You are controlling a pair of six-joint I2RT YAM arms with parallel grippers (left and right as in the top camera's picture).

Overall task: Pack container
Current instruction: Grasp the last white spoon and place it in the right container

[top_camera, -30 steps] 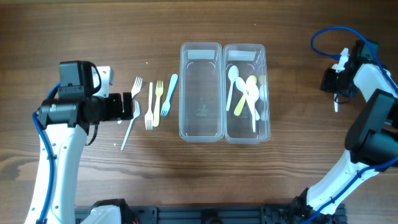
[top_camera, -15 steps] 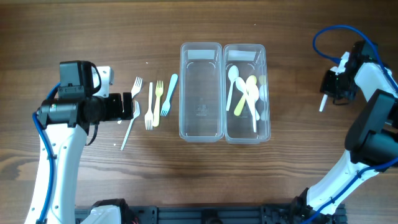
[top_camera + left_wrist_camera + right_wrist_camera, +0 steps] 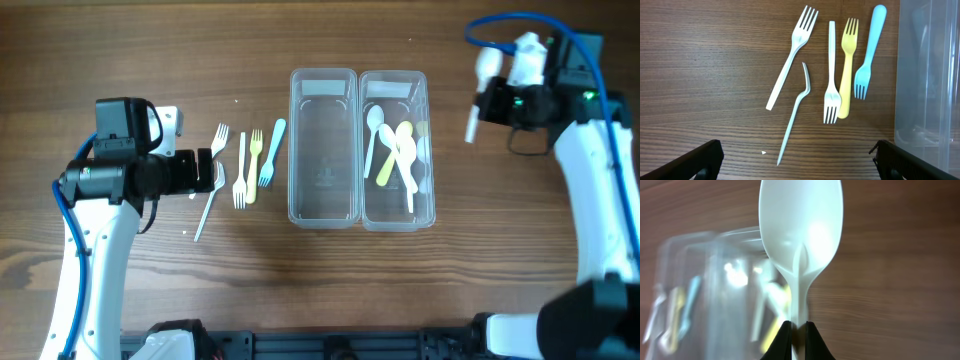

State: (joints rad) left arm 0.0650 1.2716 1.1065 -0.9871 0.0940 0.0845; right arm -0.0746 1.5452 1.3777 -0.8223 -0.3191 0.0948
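Observation:
Two clear containers stand side by side at the table's middle: the left one [image 3: 323,147] is empty, the right one [image 3: 397,150] holds several white and yellow spoons [image 3: 398,150]. My right gripper [image 3: 497,105] is shut on a white spoon [image 3: 800,235], held in the air just right of the right container; the spoon also shows in the overhead view [image 3: 472,125]. Several forks [image 3: 245,163], white, yellow and blue, lie left of the containers [image 3: 832,75]. My left gripper [image 3: 797,162] is open and empty above the forks.
A thin white fork [image 3: 795,115] lies tilted nearest my left gripper. The clear container's wall [image 3: 927,75] is at the right edge of the left wrist view. Bare wooden table lies around the containers.
My right arm has swung left from the table's far right edge toward the right container, carrying the white spoon. The left arm has not moved.

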